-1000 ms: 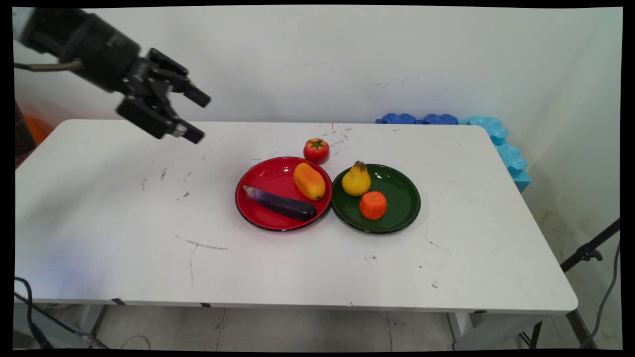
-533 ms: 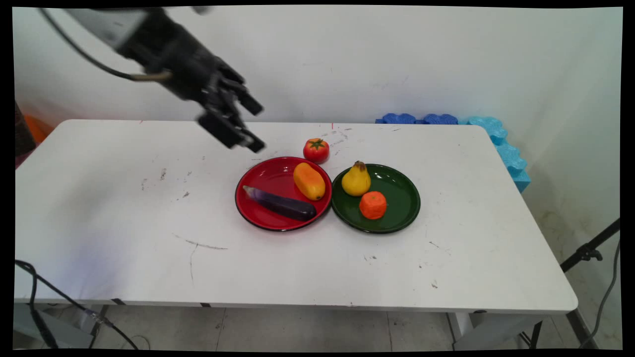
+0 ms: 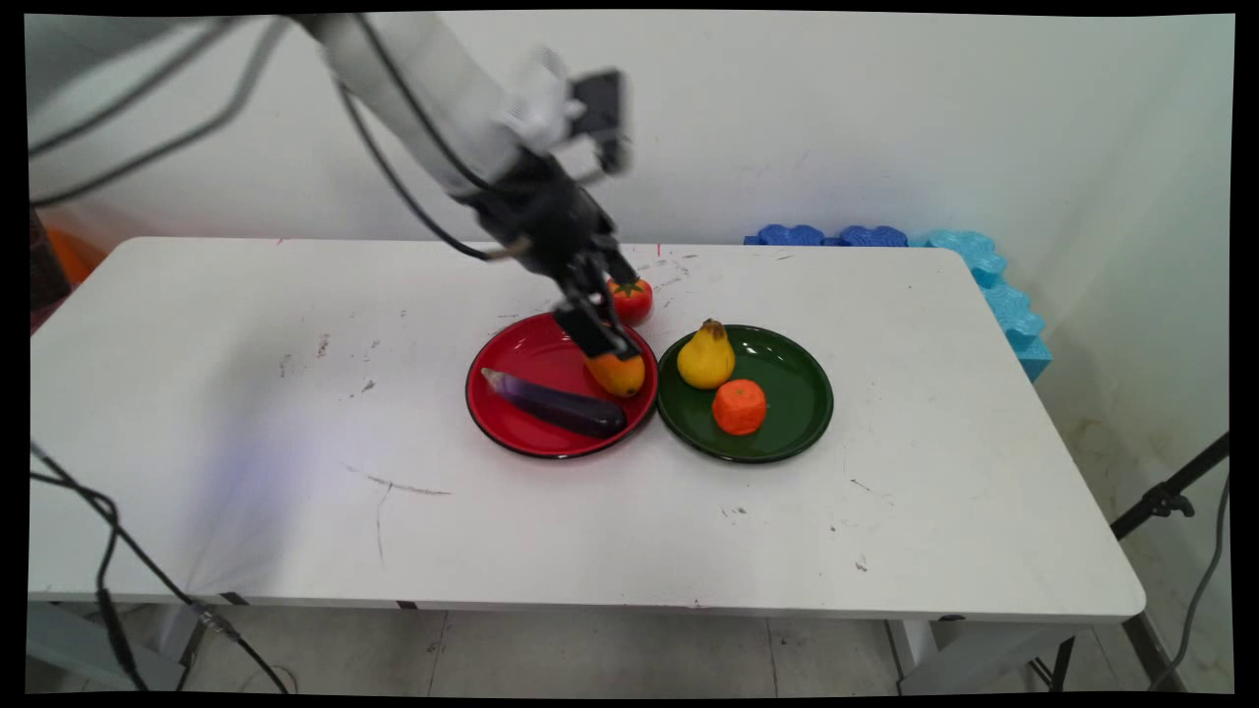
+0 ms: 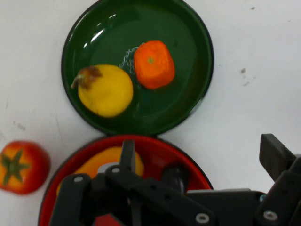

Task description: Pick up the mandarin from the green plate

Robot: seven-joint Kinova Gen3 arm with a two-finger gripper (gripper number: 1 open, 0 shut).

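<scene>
I had the gripper (image 3: 612,317) hanging over the one mango (image 3: 620,374) on the red plate (image 3: 521,354), jaws spread wide. One eggplant (image 3: 556,403) lay beside it; two fruits, a pear (image 3: 705,358) and an orange (image 3: 739,406), sat on the green plate (image 3: 797,393) alongside, and one tomato (image 3: 634,298) on the counter (image 3: 246,413) behind.

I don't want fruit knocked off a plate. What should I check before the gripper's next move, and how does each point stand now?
1. Gripper open: ok; the fingers stand wide apart.
2. Mango centred between the fingers: not ok; in the hand view it lies under one finger, to one side of the gap.
3. Fingers clear of the mango's surface: cannot tell.
4. Eggplant out of the way: cannot tell; it shares the red plate, close to the mango.
5. Tomato clear: ok; it is on the table beside that plate.
6. Pear and orange clear: ok; both are on the green plate.
</scene>
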